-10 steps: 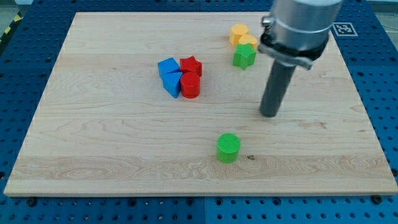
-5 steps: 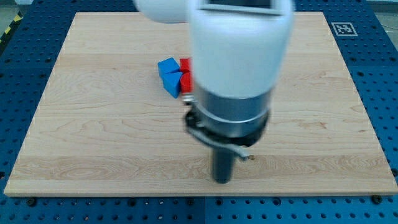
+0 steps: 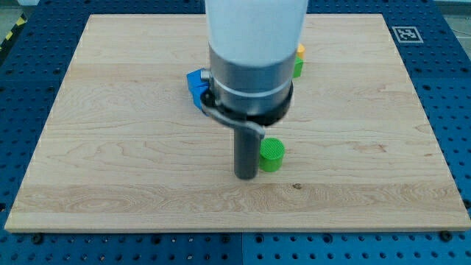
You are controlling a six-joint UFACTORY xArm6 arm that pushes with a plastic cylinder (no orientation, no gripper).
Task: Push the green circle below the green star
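Wooden board [image 3: 110,110] on blue perforated table [image 3: 22,88].

No words, brand names or numbers can be read anywhere in the view. The one sign is a black-and-white square marker [image 3: 410,34], a coded pattern like a fiducial tag, at the view's top right. It sits just beside the corner of the wooden board [image 3: 110,147], on the blue perforated table [image 3: 452,88]. Its pattern is too small to decode. At the view's top left edge runs a short yellow-and-black striped band [image 3: 10,33], a hazard marking without text. The blocks, the board and the arm bear no visible lettering.
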